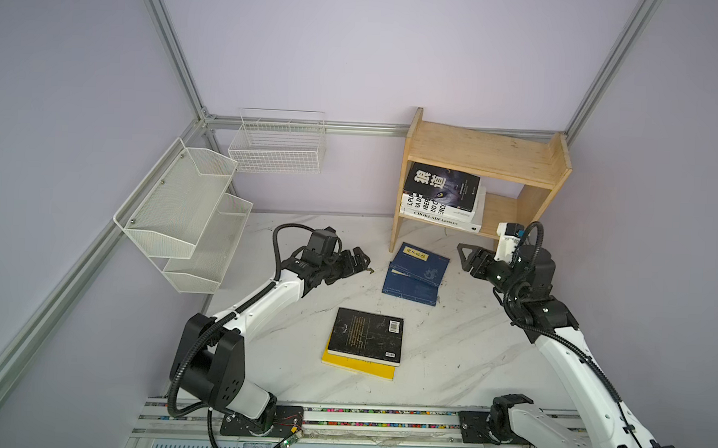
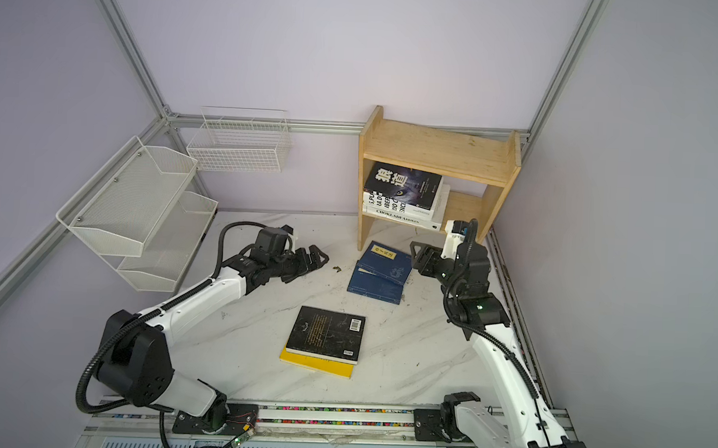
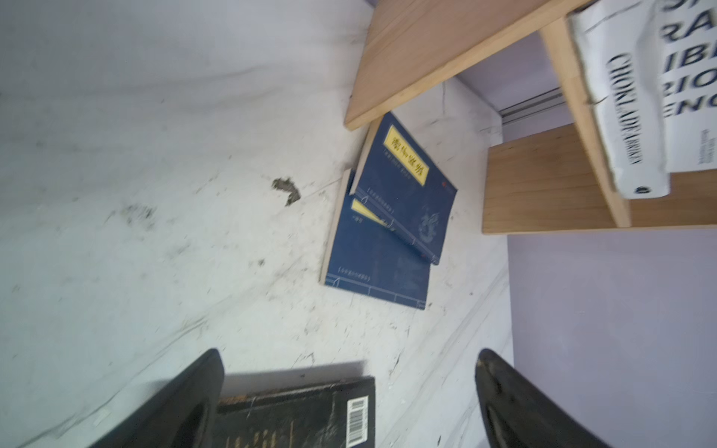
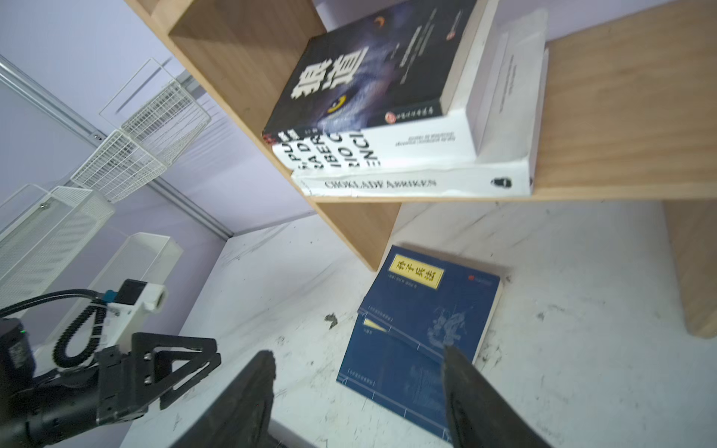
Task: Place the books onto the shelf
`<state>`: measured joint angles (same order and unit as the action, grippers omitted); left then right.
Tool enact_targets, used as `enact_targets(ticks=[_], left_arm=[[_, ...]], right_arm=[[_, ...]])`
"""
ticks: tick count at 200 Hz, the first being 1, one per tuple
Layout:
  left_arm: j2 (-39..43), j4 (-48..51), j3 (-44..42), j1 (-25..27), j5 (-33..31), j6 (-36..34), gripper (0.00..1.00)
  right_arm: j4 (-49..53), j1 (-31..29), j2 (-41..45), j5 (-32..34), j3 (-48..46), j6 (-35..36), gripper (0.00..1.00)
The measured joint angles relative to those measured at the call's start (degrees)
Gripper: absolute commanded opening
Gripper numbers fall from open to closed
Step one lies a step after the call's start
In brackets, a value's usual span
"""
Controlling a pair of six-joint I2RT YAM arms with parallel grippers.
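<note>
Step in hand, my read: picking up the next book. Three are already in. A wolf-cover black book (image 1: pixel 442 187) lies flat on two white books (image 1: pixel 436 217), stacked on the lower tier of the shelf (image 1: pixel 477 149), against the side panel farther from the right fingers (image 4: pixel 477 407). Four are left on the counter (image 1: pixel 468 354).

Left fingers (image 3: pixel 516 407) are spread wide with nothing between them. Right fingers are part-open and also empty. Neither set touches a book.

The navy books (image 1: pixel 415 273) lie between the two sets of fingers, the upper one skewed across the lower. Its far corner is just beside the foot of the shelf's side panel. Right fingers are nearer and point at them. The black paperback (image 1: pixel 365 335) on the yellow book (image 1: pixel 355 368) sits nearer the arm bases than both sets of fingers, well apart from the navy pair.

Next move: everything lies flat with no overhang, so a finger needs an edge to get under. The best bet looks like the upper navy book's edge where it rides on the lower.

Room:
- Lower tier is bare on the half nearest the right fingers, and the top board is fully bare.
- Laying another book flat on the stack looks tight under the top board.
- The panel foot blocks an approach from the shelf side.
- The wall is close beside the right arm.
- Mesh rack (image 1: pixel 183 209) and wire basket (image 1: pixel 277 146) are well beyond the left fingers, not in play.
</note>
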<state>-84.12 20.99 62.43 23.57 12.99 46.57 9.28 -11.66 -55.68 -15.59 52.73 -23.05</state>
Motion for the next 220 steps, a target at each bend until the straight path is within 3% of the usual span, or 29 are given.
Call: enact_targets(ticks=[33,69,113,220], left_arm=[[7.1,3.6,-9.1,0.3,-1.2,2.5,1.0],[11.1,6.5,-15.4,2.8,-2.6,5.4,0.99],[13.0,8.0,-19.4,6.7,-4.8,10.1,0.99],[12.8,8.1,-22.2,12.7,-8.8,17.4,0.99]], right_arm=[[1.2,-3.4,3.9,-1.2,-6.5,-5.6,0.69],[1.1,-6.5,3.6,-6.9,-16.2,-11.3,0.69],[-3.5,-9.2,-3.4,-15.4,-22.8,-16.2,0.68],[-17.8,-16.2,-19.2,-18.9,-27.3,-20.1,0.67]])
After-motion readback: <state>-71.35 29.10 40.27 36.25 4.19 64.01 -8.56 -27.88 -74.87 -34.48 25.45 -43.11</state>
